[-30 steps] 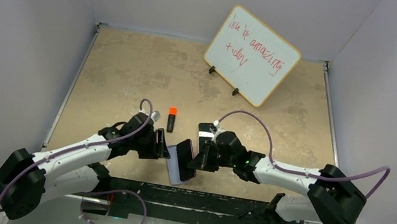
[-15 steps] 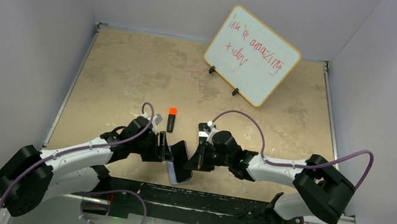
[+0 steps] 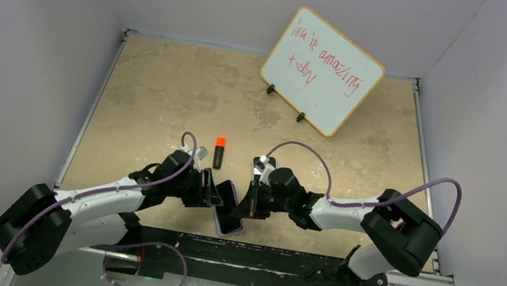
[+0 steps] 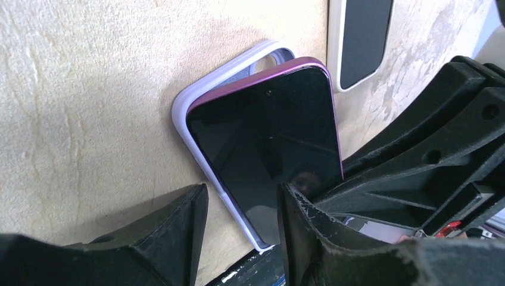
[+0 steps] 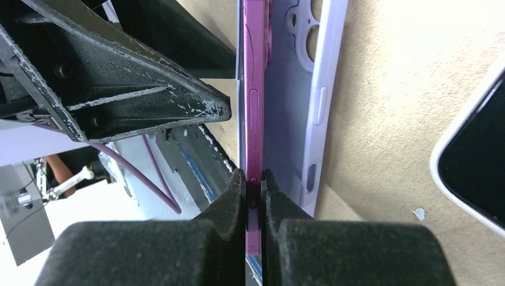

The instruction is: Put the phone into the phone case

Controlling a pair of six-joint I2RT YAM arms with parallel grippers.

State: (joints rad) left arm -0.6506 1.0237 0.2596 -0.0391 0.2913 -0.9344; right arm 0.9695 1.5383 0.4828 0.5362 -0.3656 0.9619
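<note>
right end effector: closed on the phone, its two fingers pinching the phone's magenta edge at the bottom centre of its wrist frame.
left end effector: jaws apart at the bottom of its wrist frame, straddling the near end of the phone and case. A sliver of counter shows between the finger on the left of the frame and the case rim. The other finger overlaps the screen's edge, and I cannot tell whether it touches.
phone: black glossy screen facing up with a magenta rim, filling the centre of the left wrist frame. It lies at an angle over the phone case, not seated. In the right wrist view it stands edge-on, lifted off the case floor.
phone case: pale lavender, flat on the counter. Its rim and camera cutout stick out past the phone's upper-left corner.
place in top view: phone and case sit between the two end effectors, lower centre, near the counter's bottom edge.
count, end effectors: two.
count, phone in grip: one.
count, phone case: one.
count, white-rimmed handset: one, just beside the case, at the top of the left wrist frame.
count, marker: one, black with an orange cap, above the left end effector.
count, whiteboard: one, propped at the upper right, with red writing.
</note>
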